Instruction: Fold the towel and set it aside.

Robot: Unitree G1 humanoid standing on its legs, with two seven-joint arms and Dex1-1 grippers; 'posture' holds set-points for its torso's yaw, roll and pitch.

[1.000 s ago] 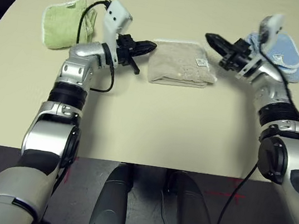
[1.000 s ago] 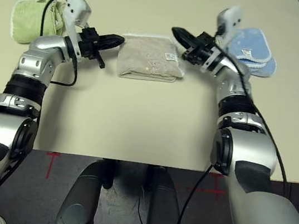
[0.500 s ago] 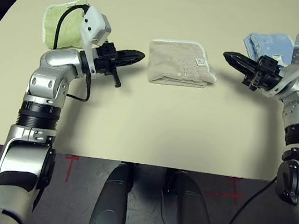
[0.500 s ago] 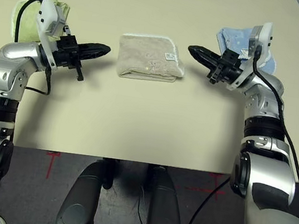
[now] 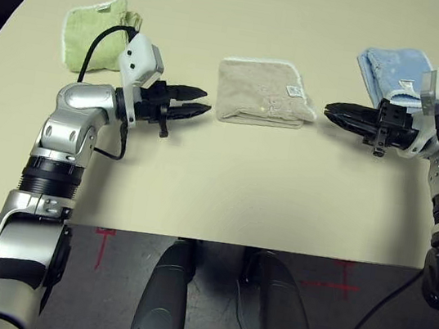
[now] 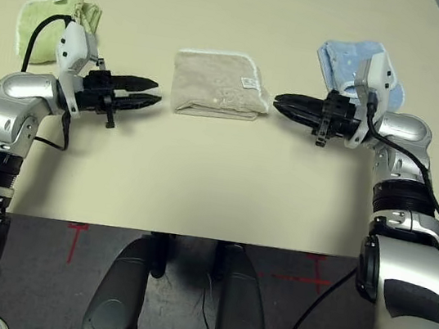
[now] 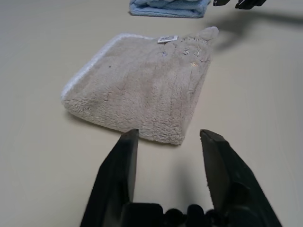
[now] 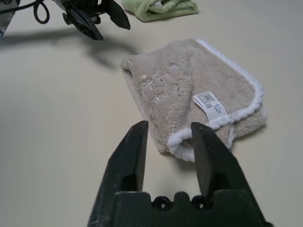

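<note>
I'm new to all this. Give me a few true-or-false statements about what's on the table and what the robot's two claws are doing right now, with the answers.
1. The beige towel lies folded between the two grippers. True.
2. The left gripper is clamped on the beige towel. False: its fingers are open and stand clear of it.
3. A light green towel lies on the robot's left side of the table. True.
4. The light blue towel is stacked on the beige one. False: it lies apart, on the robot's right.
5. The right gripper holds something. False: it is open and empty, pointing at the beige towel.
</note>
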